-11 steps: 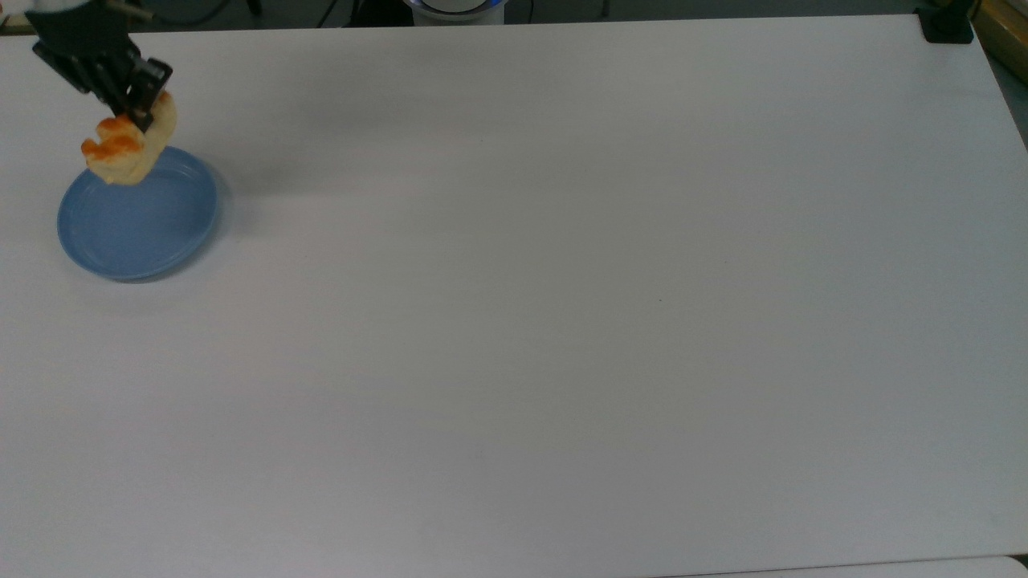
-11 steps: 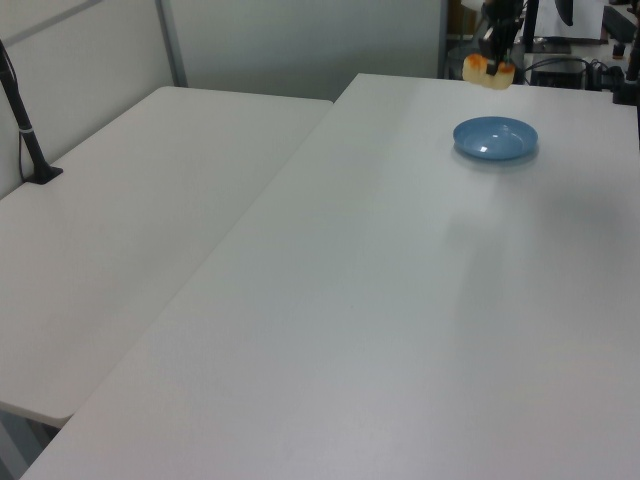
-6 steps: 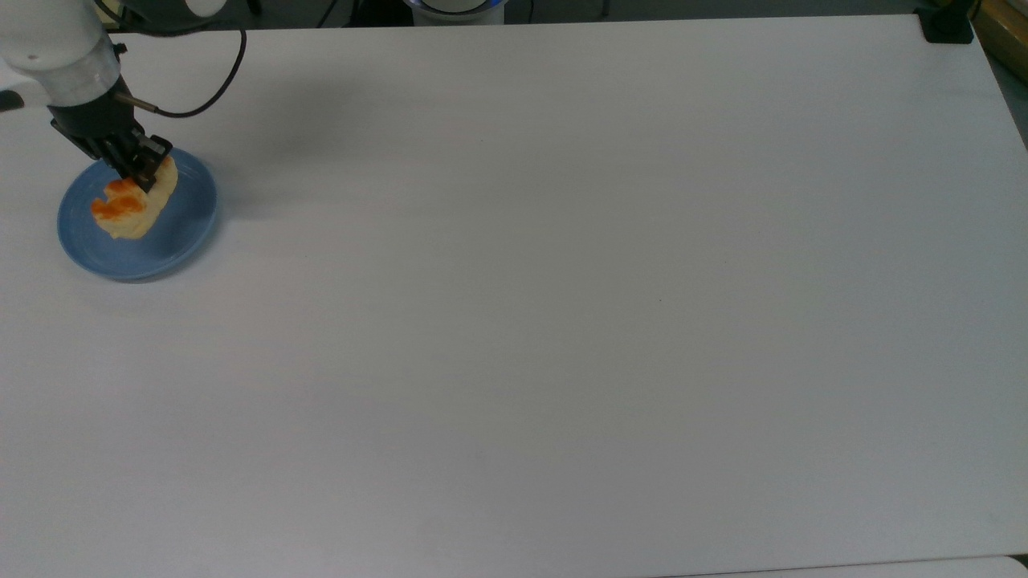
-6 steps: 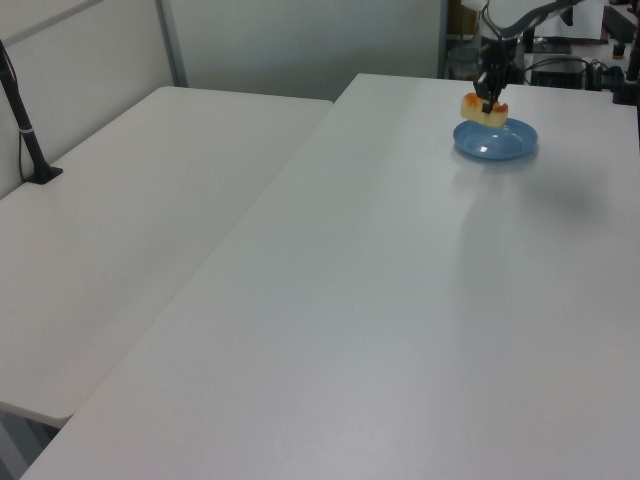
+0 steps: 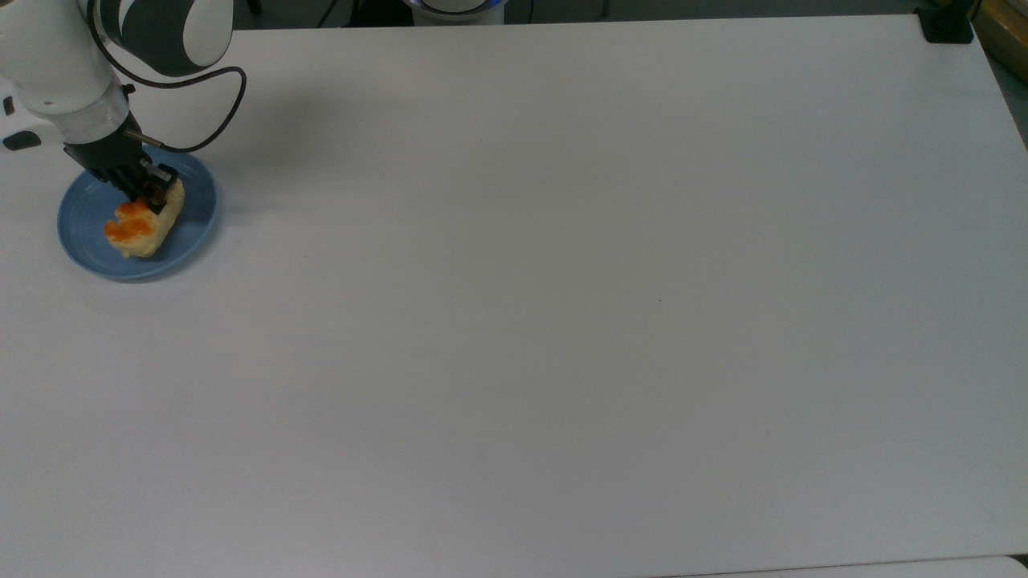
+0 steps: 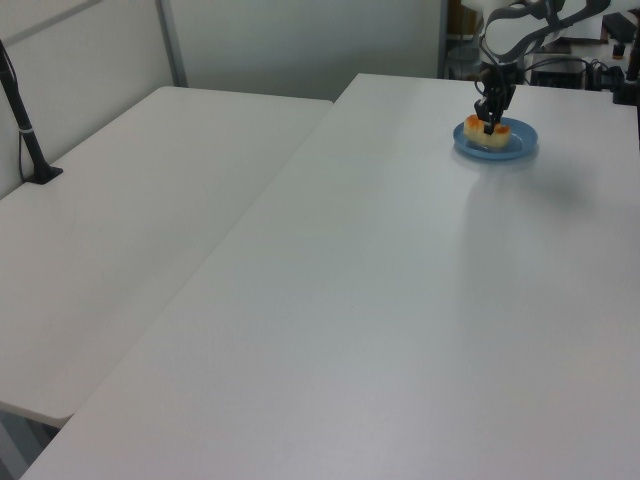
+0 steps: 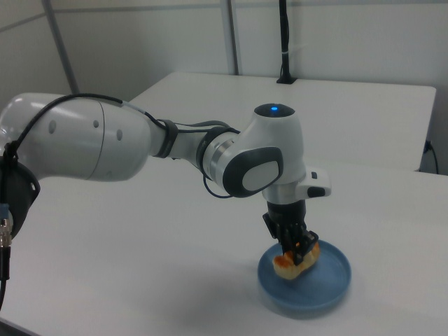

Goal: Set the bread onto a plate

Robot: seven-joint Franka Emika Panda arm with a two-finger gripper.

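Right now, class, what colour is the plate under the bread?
The plate is plain light blue, clearest in the top view, with the bread on it.

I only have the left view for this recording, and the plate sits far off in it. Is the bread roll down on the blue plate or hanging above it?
Observer: In the right view, the small pale-yellow bread roll with orange-brown lumps seems to rest on the floor of the round light-blue plate. I see no gap under it.
Operator: Is it fully inside the rim?
Observer: Yes. The top view shows blue plate all round the roll.
Operator: And the fingers?
Observer: In the right view, the gripper has its fingers opening around the roll's upper end. It is letting go.
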